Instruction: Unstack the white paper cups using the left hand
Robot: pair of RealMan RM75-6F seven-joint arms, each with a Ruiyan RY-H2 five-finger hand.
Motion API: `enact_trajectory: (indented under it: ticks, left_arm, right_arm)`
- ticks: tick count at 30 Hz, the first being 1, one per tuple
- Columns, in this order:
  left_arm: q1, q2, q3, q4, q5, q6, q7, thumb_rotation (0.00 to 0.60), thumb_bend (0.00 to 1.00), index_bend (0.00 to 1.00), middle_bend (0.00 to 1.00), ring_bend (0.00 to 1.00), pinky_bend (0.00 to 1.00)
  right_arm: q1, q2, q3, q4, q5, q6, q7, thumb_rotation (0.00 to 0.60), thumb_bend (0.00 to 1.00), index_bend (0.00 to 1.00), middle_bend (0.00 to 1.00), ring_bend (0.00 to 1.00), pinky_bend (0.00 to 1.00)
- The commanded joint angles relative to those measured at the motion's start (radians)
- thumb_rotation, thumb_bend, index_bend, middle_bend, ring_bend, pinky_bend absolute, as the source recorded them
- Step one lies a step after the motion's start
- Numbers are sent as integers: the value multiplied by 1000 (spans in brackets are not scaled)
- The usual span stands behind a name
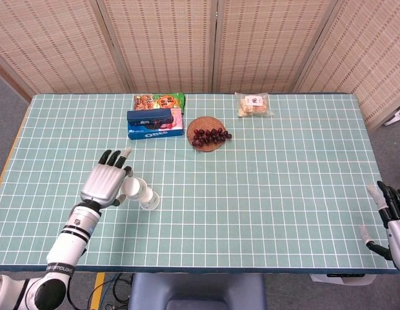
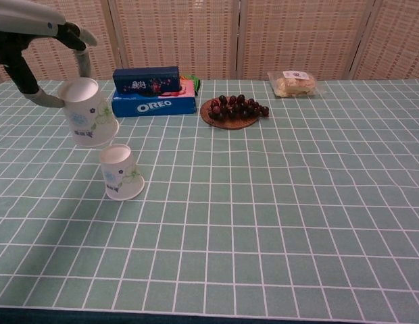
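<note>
Left hand (image 2: pixel 44 64) clamped on raised paper cup (image 2: pixel 90 120), second cup (image 2: pixel 121 173) below, blue OREO box (image 2: pixel 155 104) behind.

Woven reed folding screen (image 1: pixel 219 42) behind; green gridded table (image 1: pixel 284 187); grey floor (image 1: pixel 6 103).
</note>
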Motion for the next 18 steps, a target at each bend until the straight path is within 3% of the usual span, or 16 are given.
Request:
enact_trajectory:
  ticks: [1,18]
  left_arm:
    - [19,24,1,-5,14,-5,-26,600,295,468,0,0,0]
    - [140,42,55,148,154,-116,-210,600,295,466,0,0,0]
  right_arm:
    - [1,-2,0,-1,0,-1,-4,600,338,35,0,0,0]
    - [-2,-10,-6,-7,-10,1,-32,600,339,35,0,0,0]
